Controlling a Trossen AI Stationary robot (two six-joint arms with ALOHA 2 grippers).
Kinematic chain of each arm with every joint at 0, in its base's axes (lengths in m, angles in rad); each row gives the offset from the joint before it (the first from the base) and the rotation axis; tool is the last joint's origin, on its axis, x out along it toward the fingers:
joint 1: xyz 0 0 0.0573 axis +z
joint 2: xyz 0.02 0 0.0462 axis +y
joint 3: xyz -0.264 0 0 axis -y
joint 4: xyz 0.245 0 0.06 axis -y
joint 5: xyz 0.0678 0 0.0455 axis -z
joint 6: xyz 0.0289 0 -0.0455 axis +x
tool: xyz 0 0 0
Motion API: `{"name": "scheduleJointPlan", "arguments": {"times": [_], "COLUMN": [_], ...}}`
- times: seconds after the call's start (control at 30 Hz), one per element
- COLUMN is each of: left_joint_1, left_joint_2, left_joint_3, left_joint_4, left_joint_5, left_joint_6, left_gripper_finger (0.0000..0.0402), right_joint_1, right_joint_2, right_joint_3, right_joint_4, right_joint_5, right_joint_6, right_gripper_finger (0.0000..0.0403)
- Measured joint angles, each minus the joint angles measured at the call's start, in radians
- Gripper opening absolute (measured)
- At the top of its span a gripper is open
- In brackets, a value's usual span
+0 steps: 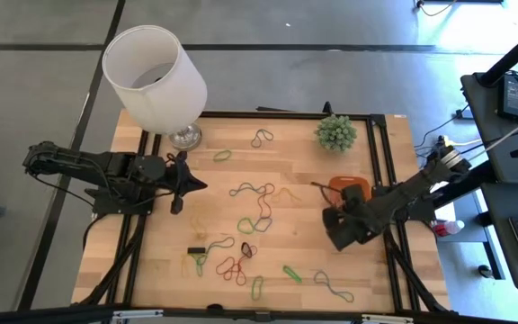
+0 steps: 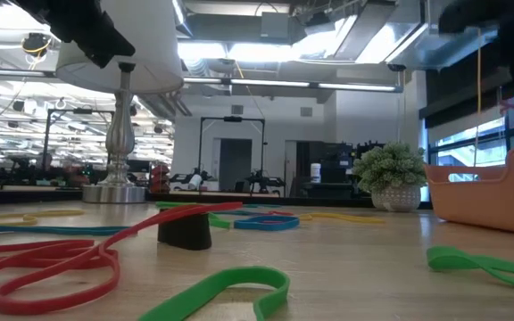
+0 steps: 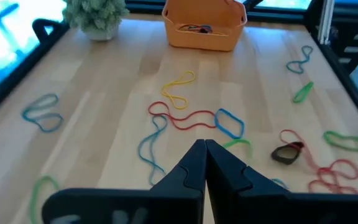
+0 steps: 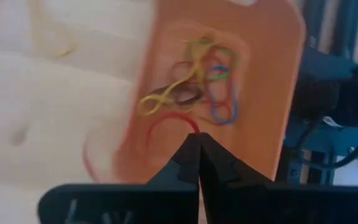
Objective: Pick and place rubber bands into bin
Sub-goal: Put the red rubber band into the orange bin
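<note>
hovering over the bin (image 4: pixel 272 93), right claw (image 4: pixel 197 138) pinches a red rubber band (image 4: pixel 166 121).

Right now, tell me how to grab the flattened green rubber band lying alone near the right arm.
Pinch the green rubber band across its narrow middle, coming straight down from above: it lies flat, squashed into a thin strip, touching no other band.

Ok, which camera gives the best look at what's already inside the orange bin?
The right wrist view: it looks down into the bin, showing tangled bands. Left wrist shows it far off, low view only its wall, high view mostly hidden by the right gripper.
</note>
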Motion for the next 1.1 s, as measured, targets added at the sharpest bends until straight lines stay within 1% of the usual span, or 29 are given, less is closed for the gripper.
{"name": "scheduleJointPlan", "arguments": {"times": [0.13,0.23,0.33,0.43,0.5,0.63,0.73,0.87,0.97,1.1], "left_joint_1": [0.000,0.000,0.000,0.000,0.000,0.000,0.000,0.000,0.000,0.000], "left_joint_2": [0.000,0.000,0.000,0.000,0.000,0.000,0.000,0.000,0.000,0.000], "left_joint_3": [0.000,0.000,0.000,0.000,0.000,0.000,0.000,0.000,0.000,0.000], "left_joint_4": [0.001,0.002,0.002,0.003,0.003,0.004,0.004,0.004,0.004,0.007], "left_joint_5": [0.000,0.000,-0.019,-0.068,-0.088,-0.089,-0.076,-0.078,-0.076,-0.076], "left_joint_6": [0.071,0.078,0.078,0.077,0.078,0.078,0.077,0.076,0.072,0.056], "left_gripper_finger": [0.0002,0.0005,0.0005,0.0003,0.0005,0.0010,0.0012,0.0013,0.0013,0.0013], "right_joint_1": [-0.046,-0.087,-0.122,-0.141,-0.141,-0.140,-0.139,-0.139,-0.139,-0.139], "right_joint_2": [-0.064,-0.077,-0.074,-0.072,-0.072,-0.072,-0.072,-0.078,-0.089,-0.115], "right_joint_3": [-0.155,-0.253,-0.319,-0.371,-0.399,-0.433,-0.440,-0.429,-0.410,-0.362], "right_joint_4": [0.153,0.289,0.389,0.439,0.464,0.500,0.533,0.523,0.489,0.392], "right_joint_5": [-0.020,-0.018,-0.019,-0.019,-0.044,-0.125,-0.131,-0.140,-0.141,-0.148], "right_joint_6": [0.005,0.006,-0.004,-0.004,0.014,0.060,0.061,0.053,0.050,0.049], "right_gripper_finger": [0.0000,0.0000,0.0000,0.0007,0.0014,0.0034,0.0057,0.0096,0.0127,0.0161]}}
